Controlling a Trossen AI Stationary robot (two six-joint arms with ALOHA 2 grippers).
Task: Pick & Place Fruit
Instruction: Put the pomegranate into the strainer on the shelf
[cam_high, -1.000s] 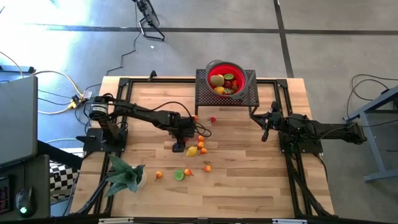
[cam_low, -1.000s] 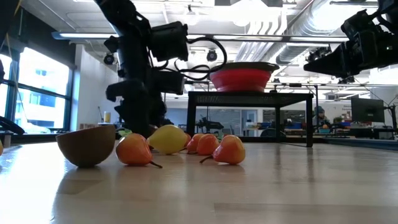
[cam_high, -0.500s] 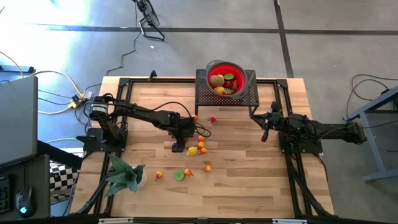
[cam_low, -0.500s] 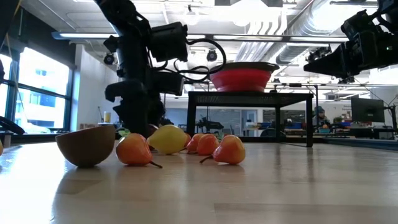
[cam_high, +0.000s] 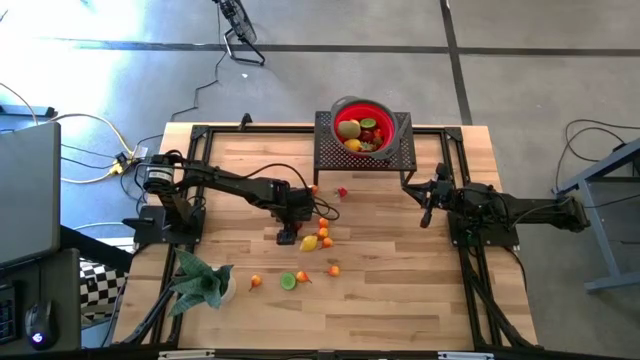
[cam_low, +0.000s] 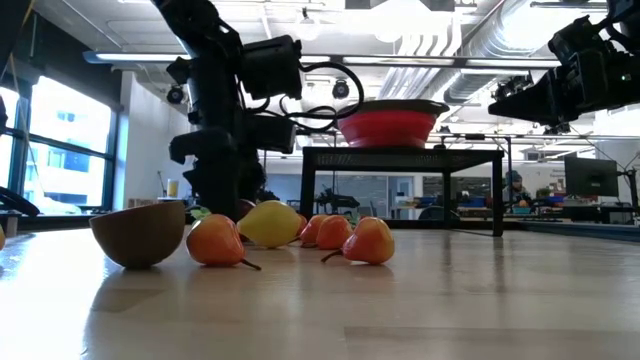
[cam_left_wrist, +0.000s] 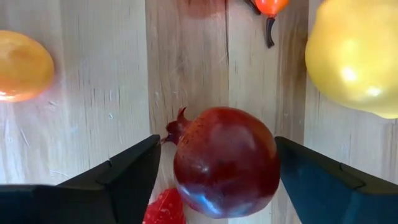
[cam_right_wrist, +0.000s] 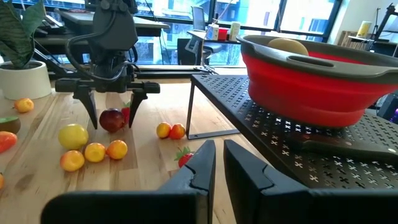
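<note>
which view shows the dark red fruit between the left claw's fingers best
The left wrist view: the dark red fruit fills the gap between the open left claw. The right wrist view shows it small, farther off. In the high and low views the arm hides it.

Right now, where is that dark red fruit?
The dark red fruit lies on the table between the left gripper's open fingers, beside the yellow lemon.

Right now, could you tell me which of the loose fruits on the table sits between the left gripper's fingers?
The dark-red round fruit, the only deep-red one in the cluster; it lies between the open left gripper, with a yellow lemon just beside it.
</note>
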